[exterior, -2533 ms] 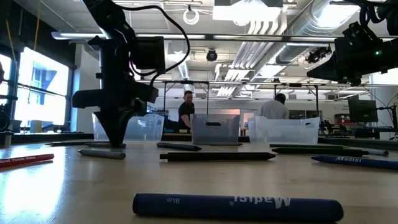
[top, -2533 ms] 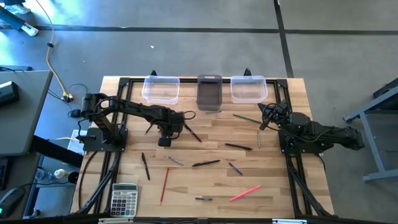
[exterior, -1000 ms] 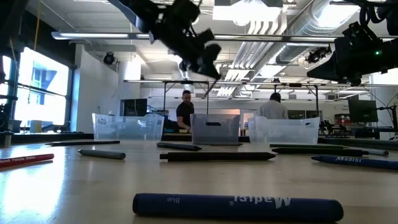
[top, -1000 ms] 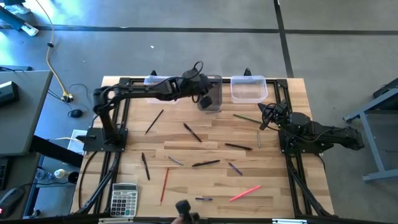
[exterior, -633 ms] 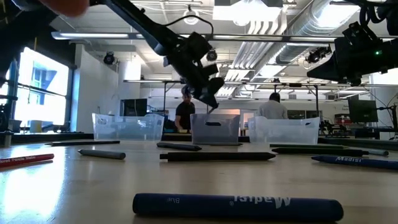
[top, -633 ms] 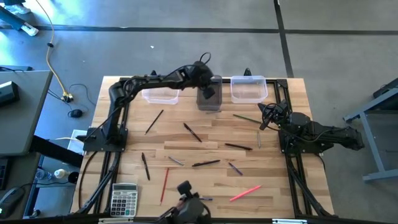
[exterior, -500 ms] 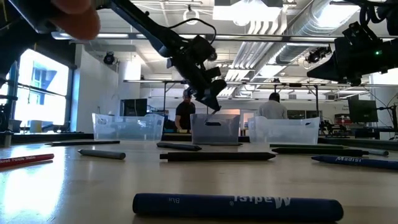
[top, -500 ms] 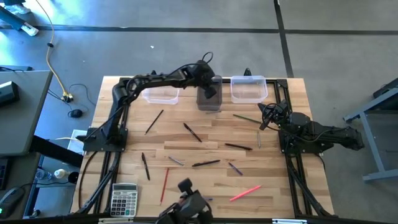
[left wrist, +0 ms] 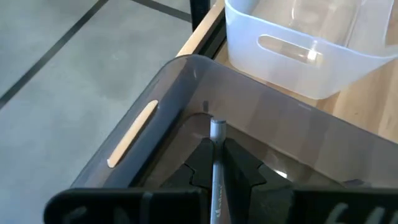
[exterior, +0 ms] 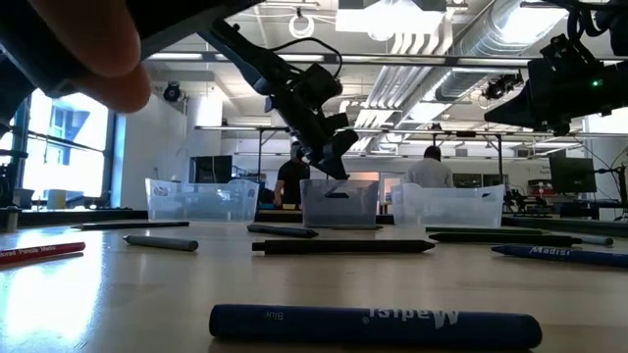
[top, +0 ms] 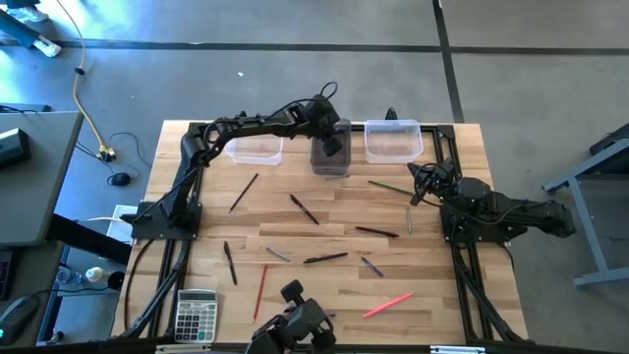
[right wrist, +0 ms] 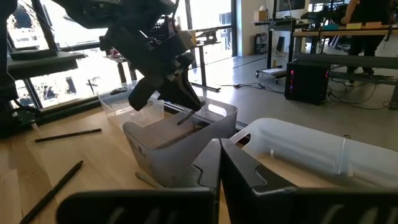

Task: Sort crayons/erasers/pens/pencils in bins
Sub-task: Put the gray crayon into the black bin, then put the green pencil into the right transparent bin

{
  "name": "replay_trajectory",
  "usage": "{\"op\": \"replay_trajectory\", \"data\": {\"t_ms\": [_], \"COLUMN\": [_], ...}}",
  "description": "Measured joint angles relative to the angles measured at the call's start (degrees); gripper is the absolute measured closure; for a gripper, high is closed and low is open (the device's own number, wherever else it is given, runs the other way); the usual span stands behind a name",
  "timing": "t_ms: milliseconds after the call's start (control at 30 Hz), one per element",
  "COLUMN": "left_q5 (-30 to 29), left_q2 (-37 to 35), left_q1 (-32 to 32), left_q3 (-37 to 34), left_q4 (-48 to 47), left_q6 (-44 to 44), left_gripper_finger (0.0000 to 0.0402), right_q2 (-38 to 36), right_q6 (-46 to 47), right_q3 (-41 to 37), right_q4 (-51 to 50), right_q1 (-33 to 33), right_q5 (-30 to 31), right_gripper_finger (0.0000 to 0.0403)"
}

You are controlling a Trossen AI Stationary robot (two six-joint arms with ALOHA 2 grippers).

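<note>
- 3 bins stand in a row at the far edge of the table (top: 432, 295): a clear bin (top: 255, 143) on the left, the grey bin (top: 331, 158) in the middle, and a second clear bin (top: 392, 141) on the right.
- The left gripper (top: 332, 144) is above the grey bin, with the arm stretched out over the left clear bin.
- Its fingers (left wrist: 200, 167) are clamped on a thin grey stick (left wrist: 217, 165), and the tip of the stick points down into the grey bin.
- In the low view the left gripper (exterior: 335, 163) is tilted, just above the rim of the grey bin (exterior: 340, 204).
- The right gripper (top: 417, 194) waits at the right side of the table, near the right clear bin, with its fingers (right wrist: 239, 168) together and nothing between them.
- About 10 sticks lie apart on the wood between the 2 arms: several dark ones (top: 325, 259), a red pencil (top: 261, 292), a pink crayon (top: 387, 306) and a green one (top: 388, 187).
- A blue crayon (exterior: 375, 327) lies closest to the low camera.
- A calculator (top: 196, 315) lies at the near left corner of the table.
- 2 persons (exterior: 430, 169) are in the room behind the table.
- A blurred hand (exterior: 74, 44) covers the upper left of the low view.
</note>
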Motion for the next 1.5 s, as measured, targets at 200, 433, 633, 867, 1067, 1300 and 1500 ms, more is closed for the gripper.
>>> {"op": "replay_trajectory", "data": {"t_ms": [200, 433, 633, 867, 1067, 1300, 1500], "left_q5": [0.07, 0.07, -0.29, -1.07, -3.06, -5.62, -7.54], "left_q2": [0.59, 2.1, 2.68, 2.69, 1.31, -3.4, -10.57], "left_q1": [1.01, 2.02, 2.27, 2.04, 1.64, -0.9, -2.62], "left_q3": [-0.48, -0.5, -0.46, -0.48, 0.05, -0.41, -7.53], "left_q4": [-0.32, -1.29, -1.52, -1.5, -2.92, -7.75, -1.32], "left_q6": [-0.03, 0.61, 0.58, 0.61, 2.0, 8.92, 7.08], "left_gripper_finger": [0.0396, 0.0396, 0.0395, 0.0352, 0.0339, 0.0381, 0.0398], "right_q2": [0.0, 0.02, 0.0, 0.02, 0.0, 0.02, 0.04], "right_q6": [0.01, 0.01, 0.0, 0.01, 0.0, -0.01, 0.0], "right_q3": [0.0, 0.0, 0.0, 0.0, 0.0, 0.0, 0.0], "right_q4": [0.0, -0.02, -0.01, -0.01, -0.01, -0.02, 0.0], "right_q1": [0.0, 0.0, 0.0, 0.0, 0.0, 0.0, 0.0], "right_q5": [0.0, 0.0, 0.0, 0.0, 0.0, -0.02, -0.02], "right_gripper_finger": [0.0402, 0.0402, 0.0402, 0.0402, 0.0402, 0.0402, 0.0402]}}
